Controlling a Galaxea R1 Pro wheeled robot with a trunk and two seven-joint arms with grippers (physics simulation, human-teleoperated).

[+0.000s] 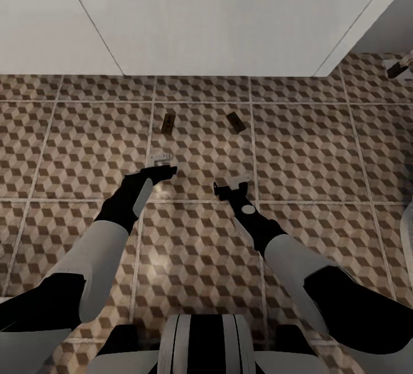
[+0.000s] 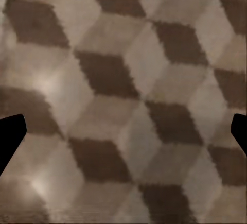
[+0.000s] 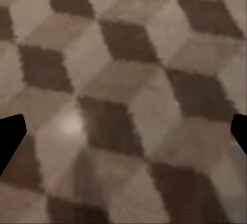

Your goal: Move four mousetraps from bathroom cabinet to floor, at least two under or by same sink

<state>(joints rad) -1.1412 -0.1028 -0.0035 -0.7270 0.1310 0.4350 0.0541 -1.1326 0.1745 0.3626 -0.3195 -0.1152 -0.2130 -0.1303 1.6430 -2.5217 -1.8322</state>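
Observation:
Two mousetraps lie on the cube-patterned bathroom floor (image 1: pixel 321 150): one (image 1: pixel 167 123) on the left of a tile, the other (image 1: pixel 235 121) on the right of the same tile. Both sit a short way in front of the white block of the bathroom sink (image 1: pixel 218 18), whose top spans the upper part of the head view. My left gripper (image 1: pixel 160 163) hangs low over the tiles just in front of the left mousetrap, open with nothing in it. My right gripper (image 1: pixel 231 186) is in front of the right mousetrap, also open and empty. Both wrist views look straight down at the bathroom floor (image 2: pixel 123 100) (image 3: pixel 123 100) between spread fingertips (image 2: pixel 10 136) (image 3: pixel 10 134).
A small dark and white object (image 1: pixel 400 67) lies on the tiles at the far right, past the sink's corner. A white curved edge (image 1: pixel 409 236) shows at the right border. My trunk (image 1: pixel 201 342) is at the bottom.

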